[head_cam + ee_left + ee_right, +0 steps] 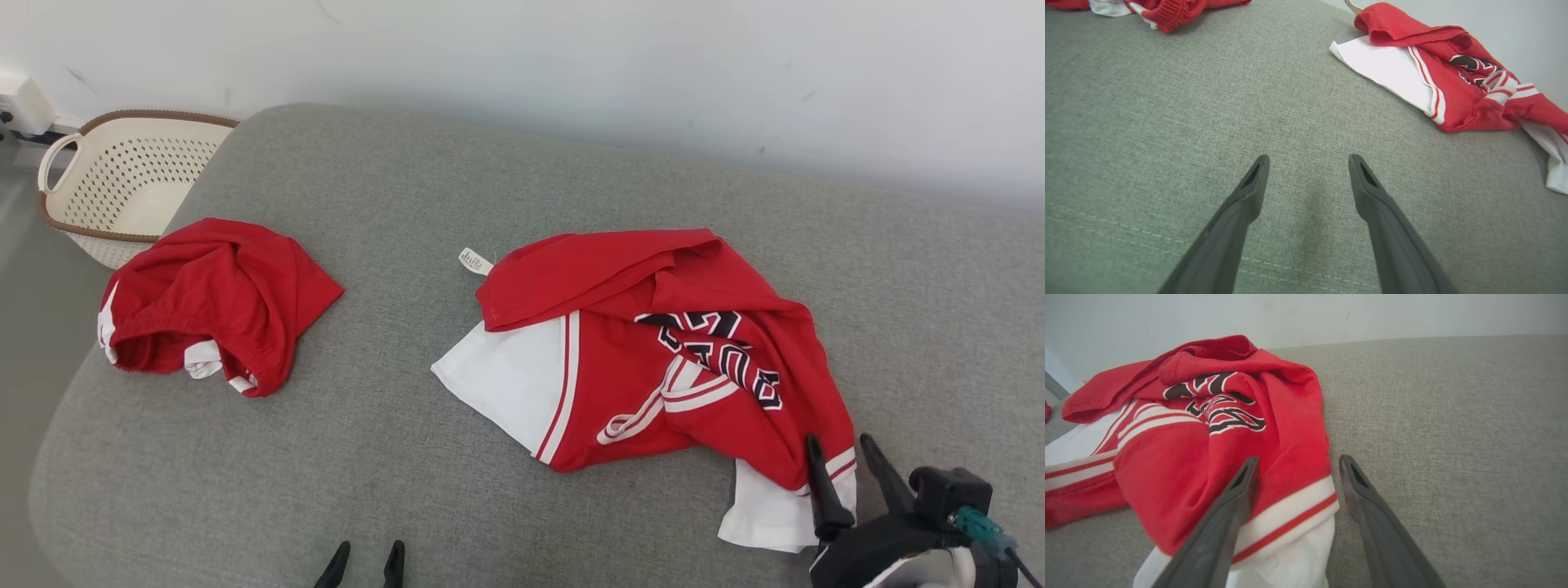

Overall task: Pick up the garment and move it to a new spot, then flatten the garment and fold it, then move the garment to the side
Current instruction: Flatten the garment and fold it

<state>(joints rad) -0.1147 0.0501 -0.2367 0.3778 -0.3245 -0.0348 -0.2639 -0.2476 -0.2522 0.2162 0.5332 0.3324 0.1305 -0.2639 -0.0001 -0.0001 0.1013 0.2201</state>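
The garment, a red and white jersey [620, 384] with dark lettering, lies crumpled on the right half of the grey upholstered cushion [384, 441], partly folded over itself, with a white panel spread out toward the middle and a small white label [476, 261] sticking out at its far edge. The right gripper [841, 457] sits at the jersey's near right corner with its two dark fingers spread wide and nothing clasped. In the right wrist view the red-and-white striped hem runs between the fingers, one finger over the cloth and the other over bare cushion beside it; whether either fingertip touches the fabric cannot be told. The left gripper [1308, 169] is also wide open and empty, poised over bare grey upholstery near the front edge, well apart from the jersey, which shows off to its upper right in the left wrist view. A second red garment [220, 294] with white trim, bunched in a heap, lies at the cushion's left end, well apart from the jersey. Beyond that end stands a cream perforated basket [114, 175] with a brown rim, against a pale wall [571, 65].
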